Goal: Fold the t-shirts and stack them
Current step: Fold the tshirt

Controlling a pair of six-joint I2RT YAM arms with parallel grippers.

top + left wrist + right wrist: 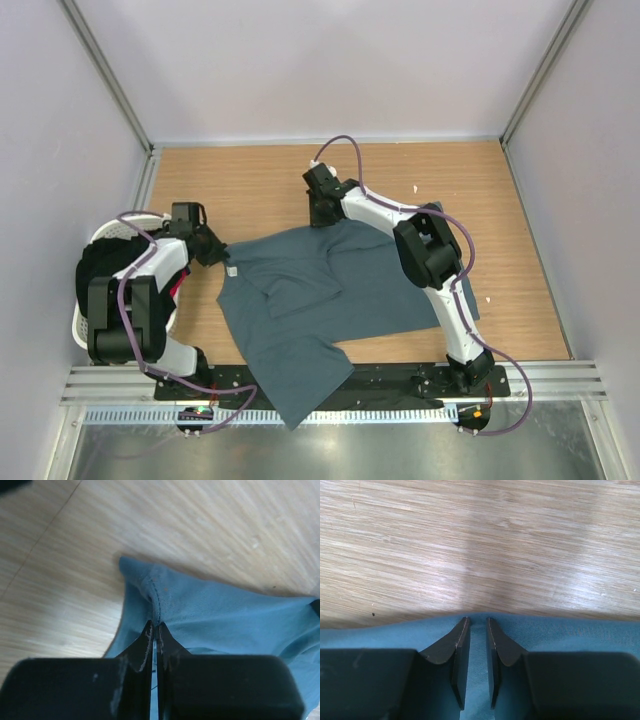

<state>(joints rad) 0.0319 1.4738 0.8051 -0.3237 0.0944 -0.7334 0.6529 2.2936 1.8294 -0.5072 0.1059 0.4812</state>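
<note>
A slate blue-grey t-shirt [330, 290] lies spread and rumpled on the wooden table, its near corner hanging over the front edge. A small white label [229, 270] shows near its left end. My left gripper [212, 248] sits at that left end, shut on a seamed fold of the t-shirt [210, 610]; in the left wrist view the gripper's [155, 625] jaws are pressed together. My right gripper [325, 215] is at the shirt's far edge. In the right wrist view that gripper [478, 620] stands with a narrow gap between its jaws, astride the edge of the t-shirt [380, 637].
A white laundry basket [100, 235] stands at the left edge, under the left arm, with dark and red cloth [98, 265] inside. Bare wooden tabletop [420, 175] lies beyond the shirt. Grey walls enclose three sides; a metal rail [560, 375] runs along the front.
</note>
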